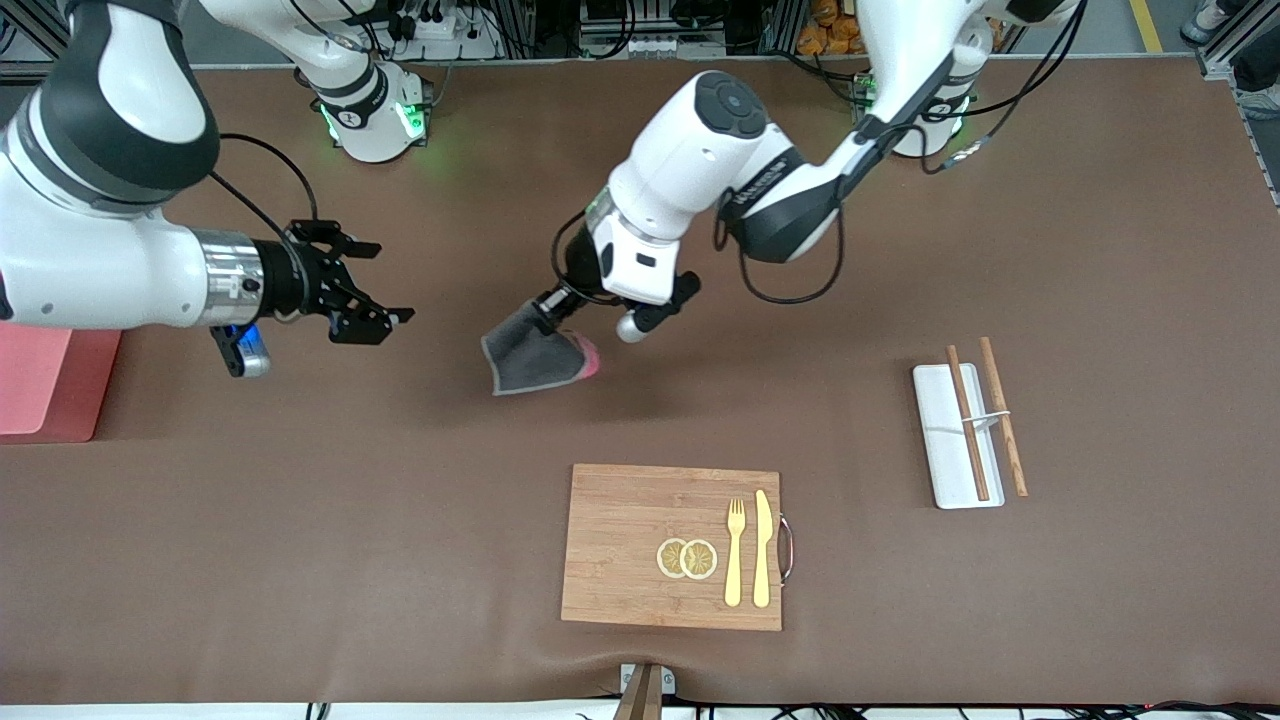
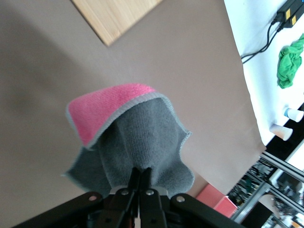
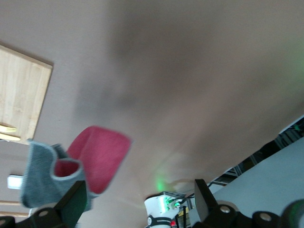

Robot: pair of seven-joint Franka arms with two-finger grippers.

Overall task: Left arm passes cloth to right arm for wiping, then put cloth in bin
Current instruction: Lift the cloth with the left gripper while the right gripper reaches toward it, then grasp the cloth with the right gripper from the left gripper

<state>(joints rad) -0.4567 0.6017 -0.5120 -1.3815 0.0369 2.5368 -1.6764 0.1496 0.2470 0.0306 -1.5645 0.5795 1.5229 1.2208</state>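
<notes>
My left gripper [image 1: 551,306] is over the middle of the table, shut on the top of the cloth [image 1: 535,362]. The cloth hangs below it, dark grey with a magenta-red fold at one corner. In the left wrist view the fingers [image 2: 142,175] pinch the cloth [image 2: 137,137] tightly. My right gripper [image 1: 392,282] is open and empty. It is level with the cloth, a short gap away toward the right arm's end, and points at it. The right wrist view shows the cloth [image 3: 71,166] ahead of the open gripper [image 3: 137,199]. The pink bin [image 1: 40,385] sits at the table's edge at the right arm's end, partly hidden by that arm.
A wooden board [image 1: 672,545] with two lemon slices [image 1: 687,558], a fork [image 1: 735,550] and a knife [image 1: 763,548] lies nearer the front camera than the cloth. A white tray [image 1: 945,440] with chopsticks [image 1: 968,420] lies toward the left arm's end.
</notes>
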